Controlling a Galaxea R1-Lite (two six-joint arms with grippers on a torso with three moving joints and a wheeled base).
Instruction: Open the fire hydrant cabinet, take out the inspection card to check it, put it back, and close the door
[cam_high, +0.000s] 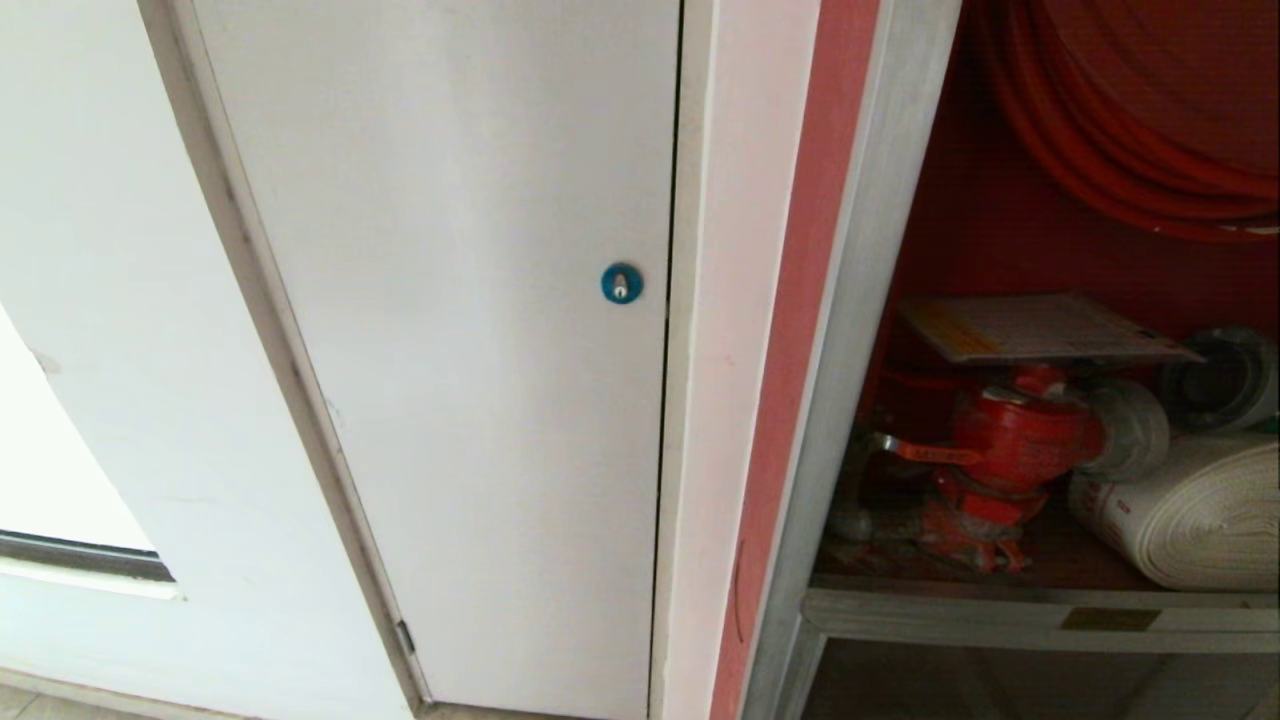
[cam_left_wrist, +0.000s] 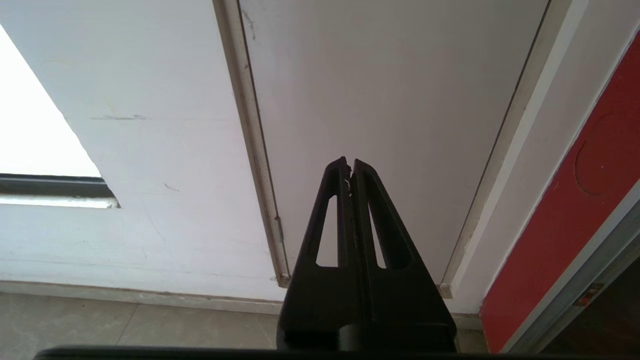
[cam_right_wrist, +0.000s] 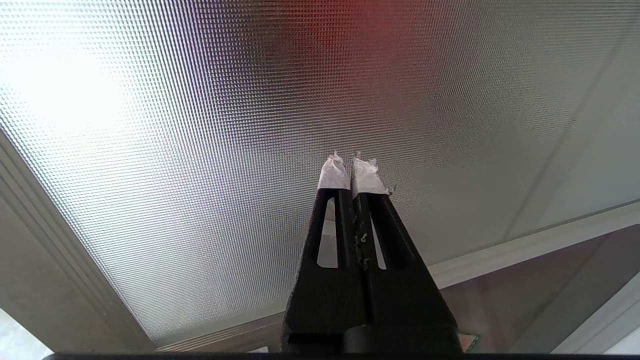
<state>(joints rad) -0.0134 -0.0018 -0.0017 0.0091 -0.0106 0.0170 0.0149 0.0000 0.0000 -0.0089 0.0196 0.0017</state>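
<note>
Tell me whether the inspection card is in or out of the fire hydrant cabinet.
In. The inspection card lies flat on top of the red valve inside the fire hydrant cabinet, beneath the red hose coil; neither gripper holds it.

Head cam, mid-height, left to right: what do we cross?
White wall → plain white door panel → round blue lock → red-painted strip → silver-grey metal cabinet frame → red valve → white rolled hose.
</note>
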